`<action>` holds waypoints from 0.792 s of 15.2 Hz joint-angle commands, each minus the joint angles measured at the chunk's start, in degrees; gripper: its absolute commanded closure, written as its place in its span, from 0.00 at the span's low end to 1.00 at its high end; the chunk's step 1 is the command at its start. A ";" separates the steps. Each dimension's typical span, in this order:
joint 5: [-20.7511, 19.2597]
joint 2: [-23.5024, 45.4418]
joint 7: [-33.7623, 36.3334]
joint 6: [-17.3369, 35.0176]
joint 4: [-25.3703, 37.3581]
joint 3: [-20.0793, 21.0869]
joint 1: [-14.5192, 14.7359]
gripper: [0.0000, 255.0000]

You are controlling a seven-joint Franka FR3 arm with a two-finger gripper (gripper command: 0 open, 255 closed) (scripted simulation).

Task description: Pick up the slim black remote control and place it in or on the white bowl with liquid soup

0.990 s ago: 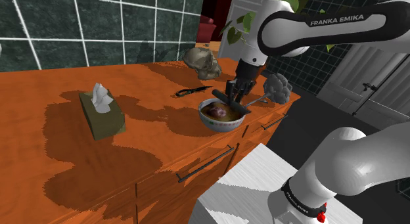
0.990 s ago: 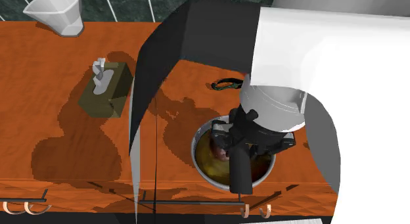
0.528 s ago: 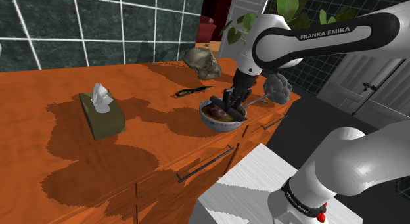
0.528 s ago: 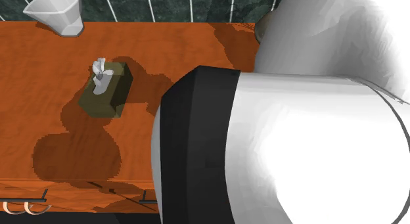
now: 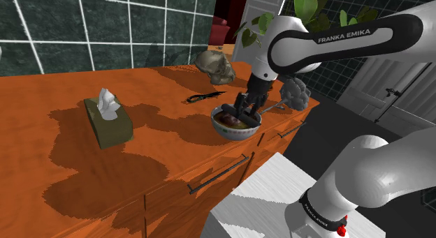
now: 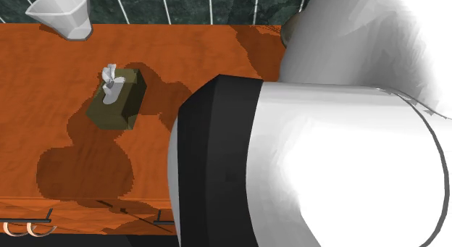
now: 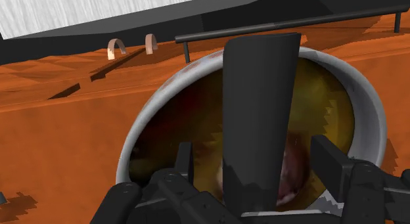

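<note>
You lowered the remote (image 7: 259,104) into the bowl (image 7: 133,140) & the gripper (image 7: 255,150) jaws spread clear of it, gripping nothing: placement prob. done.

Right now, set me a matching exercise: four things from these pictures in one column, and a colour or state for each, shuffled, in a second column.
Things:
1. remote control
2. bowl
3. tissue box
4. gripper

Colour or state:
A. open, fingers apart
B. olive green
C. holds yellow-brown soup
D. black, lying in the bowl, not clasped

Pairs: 1-D, 2-C, 3-B, 4-A.
</note>
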 commanded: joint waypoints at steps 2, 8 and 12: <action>0.00 0.17 -0.01 0.03 0.01 0.00 0.00 0.00; -0.68 -2.62 0.17 -8.17 5.40 -0.53 -0.41 0.00; -0.68 -2.62 0.17 -8.17 5.40 -0.53 -0.41 0.00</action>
